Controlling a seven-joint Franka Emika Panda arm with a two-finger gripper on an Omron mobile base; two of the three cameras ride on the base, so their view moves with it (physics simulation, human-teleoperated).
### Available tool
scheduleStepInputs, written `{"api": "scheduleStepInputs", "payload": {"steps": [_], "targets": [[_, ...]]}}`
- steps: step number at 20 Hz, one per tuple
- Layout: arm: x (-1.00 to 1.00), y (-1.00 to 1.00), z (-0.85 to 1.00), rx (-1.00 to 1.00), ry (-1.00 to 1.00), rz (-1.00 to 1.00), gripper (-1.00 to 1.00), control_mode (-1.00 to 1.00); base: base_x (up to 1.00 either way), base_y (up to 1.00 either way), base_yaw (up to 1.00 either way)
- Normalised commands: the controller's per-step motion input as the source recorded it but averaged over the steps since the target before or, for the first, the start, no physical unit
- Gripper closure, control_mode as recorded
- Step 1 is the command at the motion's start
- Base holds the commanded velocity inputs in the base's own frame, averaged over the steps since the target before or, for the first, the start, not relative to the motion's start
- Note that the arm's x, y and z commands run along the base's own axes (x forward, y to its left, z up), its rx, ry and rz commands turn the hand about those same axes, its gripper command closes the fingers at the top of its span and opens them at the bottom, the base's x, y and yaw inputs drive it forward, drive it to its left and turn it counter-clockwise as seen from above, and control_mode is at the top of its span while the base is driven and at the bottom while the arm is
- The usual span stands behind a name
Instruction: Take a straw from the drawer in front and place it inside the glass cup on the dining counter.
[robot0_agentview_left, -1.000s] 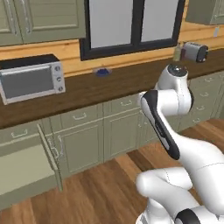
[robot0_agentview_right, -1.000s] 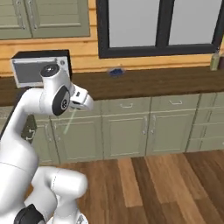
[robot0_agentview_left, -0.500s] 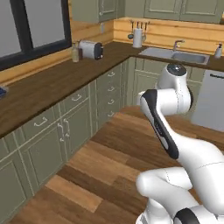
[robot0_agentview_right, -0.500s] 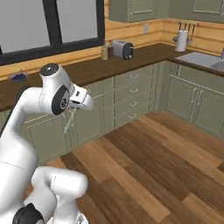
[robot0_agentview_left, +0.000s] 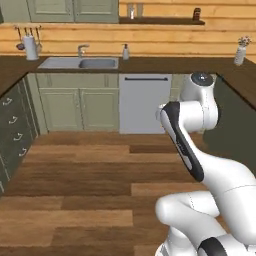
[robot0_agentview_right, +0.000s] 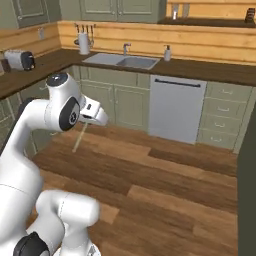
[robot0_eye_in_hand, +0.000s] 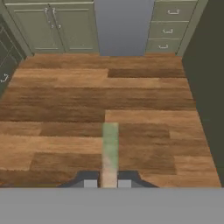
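Wooden floorboards (robot0_eye_in_hand: 131, 100) spread across the hand view, with sage-green cupboard doors (robot0_eye_in_hand: 52, 26) along its top and a pale dishwasher front (robot0_eye_in_hand: 122, 26) beside them. At the bottom centre, the gripper (robot0_eye_in_hand: 107, 183) has its jaws pinched tight on the straw (robot0_eye_in_hand: 110, 151): a thin, straight, pale stick, whitish-green here, running up from the fingertips toward mid-frame. In the right base view, left of centre, the straw (robot0_agentview_right: 80, 137) hangs slanting down-left from the gripper (robot0_agentview_right: 90, 119). A sink (robot0_agentview_right: 122, 61) sits top centre.
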Motion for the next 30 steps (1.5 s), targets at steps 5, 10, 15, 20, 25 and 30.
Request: {"api": "scheduleStepInputs", "payload": {"steps": [5, 10, 15, 20, 25, 30], "targets": [[0.0, 0.0, 0.0, 0.0, 0.0, 0.0, 1.0, 1.0, 0.0, -0.75, -0.77], [0.0, 0.0, 0.0, 0.0, 0.0, 0.0, 1.0, 1.0, 0.0, -0.78, -0.65], [0.0, 0.0, 0.0, 0.0, 0.0, 0.0, 1.0, 1.0, -0.11, -0.78, -0.5], [0.0, 0.0, 0.0, 0.0, 0.0, 0.0, 1.0, 1.0, -0.2, -0.86, -0.13], [0.0, 0.0, 0.0, 0.0, 0.0, 0.0, 1.0, 1.0, -0.19, -1.0, 0.0], [0.0, 0.0, 0.0, 0.0, 0.0, 0.0, 1.0, 1.0, 0.2, -1.0, 0.06]]}}
